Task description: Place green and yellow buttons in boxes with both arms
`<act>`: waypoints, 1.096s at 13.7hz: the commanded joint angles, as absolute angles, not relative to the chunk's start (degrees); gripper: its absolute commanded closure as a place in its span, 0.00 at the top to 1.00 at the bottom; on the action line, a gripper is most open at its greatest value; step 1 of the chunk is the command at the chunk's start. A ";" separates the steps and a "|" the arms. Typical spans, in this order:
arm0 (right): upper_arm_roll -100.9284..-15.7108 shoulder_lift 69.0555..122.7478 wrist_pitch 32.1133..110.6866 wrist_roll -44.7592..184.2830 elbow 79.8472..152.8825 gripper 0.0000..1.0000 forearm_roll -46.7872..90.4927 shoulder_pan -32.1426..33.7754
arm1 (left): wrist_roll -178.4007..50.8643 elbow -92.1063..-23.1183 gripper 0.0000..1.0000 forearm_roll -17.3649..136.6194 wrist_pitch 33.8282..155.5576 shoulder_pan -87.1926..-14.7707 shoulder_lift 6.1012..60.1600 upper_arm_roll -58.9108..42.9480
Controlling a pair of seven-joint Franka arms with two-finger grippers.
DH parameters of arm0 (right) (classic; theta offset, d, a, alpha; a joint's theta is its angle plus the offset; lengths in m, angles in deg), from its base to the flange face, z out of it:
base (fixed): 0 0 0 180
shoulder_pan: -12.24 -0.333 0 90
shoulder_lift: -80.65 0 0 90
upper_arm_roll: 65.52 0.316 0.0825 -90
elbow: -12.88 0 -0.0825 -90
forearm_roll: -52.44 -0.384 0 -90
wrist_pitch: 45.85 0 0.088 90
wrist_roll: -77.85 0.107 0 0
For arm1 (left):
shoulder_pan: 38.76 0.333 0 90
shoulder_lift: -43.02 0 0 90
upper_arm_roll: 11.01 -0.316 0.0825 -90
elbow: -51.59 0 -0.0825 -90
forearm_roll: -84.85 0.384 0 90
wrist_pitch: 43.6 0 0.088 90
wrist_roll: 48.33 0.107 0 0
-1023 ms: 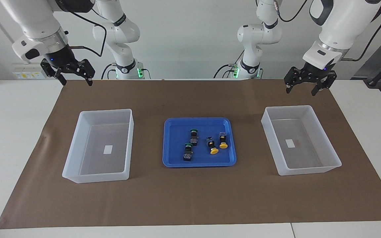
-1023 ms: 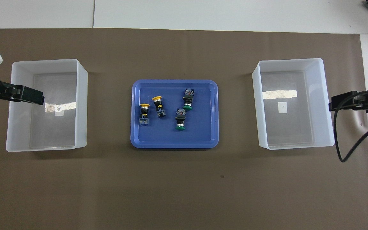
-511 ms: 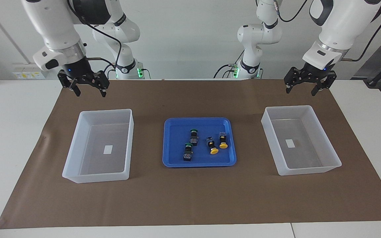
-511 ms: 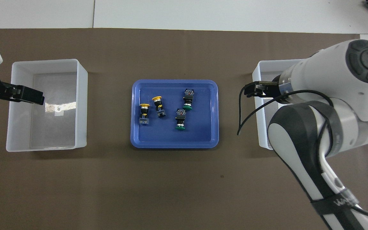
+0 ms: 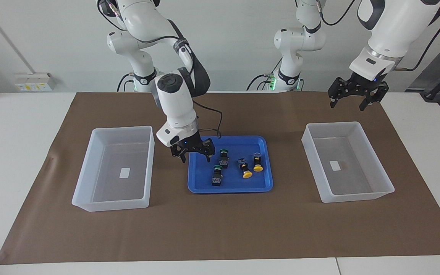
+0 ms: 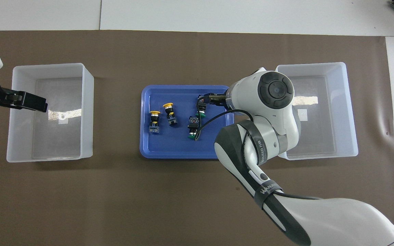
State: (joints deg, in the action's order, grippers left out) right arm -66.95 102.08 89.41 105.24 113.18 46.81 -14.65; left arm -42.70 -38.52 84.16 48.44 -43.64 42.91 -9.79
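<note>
Right end effector (image 5: 196, 154) hangs low over the blue tray (image 5: 230, 188), at the tray's corner farthest from the robots on the right arm's end, and you can see its fingers spread wide with nothing between them. It sits just beside the green button (image 5: 224, 155) that lies farther from the robots; whether a fingertip touches that button, you cannot tell. From overhead the right arm's big white elbow covers part of the tray's edge, and only the tip of that end effector (image 6: 208, 98) pokes out next to the same green button (image 6: 201, 107).

Look at the tray's load: all four buttons lie on their sides inside it. The second green button (image 5: 217, 175) lies nearer the robots than the first. The two yellow buttons (image 5: 252, 167) lie side by side toward the left arm's end of the tray, caps pointing away from the robots.

Your left end effector (image 5: 353, 96) waits in the air over the brown mat (image 5: 220, 225), above the box at the left arm's end (image 5: 348, 191), fingers apart and holding nothing.

Both boxes stand on the mat-covered surface, one at each end, well apart from the tray. The box at the right arm's end (image 5: 90, 191) shows only its white label inside, and so does the other.
</note>
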 commanded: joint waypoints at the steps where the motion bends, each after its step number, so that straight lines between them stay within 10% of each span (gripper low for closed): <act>1: -67.19 107.87 93.19 106.85 109.31 1.00 46.29 -16.67 | -42.52 -39.12 1.00 83.53 47.89 -43.33 43.63 -9.51; 11: -67.19 113.78 102.34 101.93 109.64 0.99 49.10 -18.08 | -43.05 -47.63 1.00 83.53 57.80 -44.30 46.53 -8.81; 15: -67.19 113.61 99.80 102.02 110.09 0.32 48.84 -17.91 | -44.18 -53.43 1.00 83.45 66.32 -48.07 46.36 -8.64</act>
State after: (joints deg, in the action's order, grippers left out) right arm -67.11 113.73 100.99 102.76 110.15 48.34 -18.10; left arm -42.97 -48.40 84.06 61.60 -45.96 44.46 -8.23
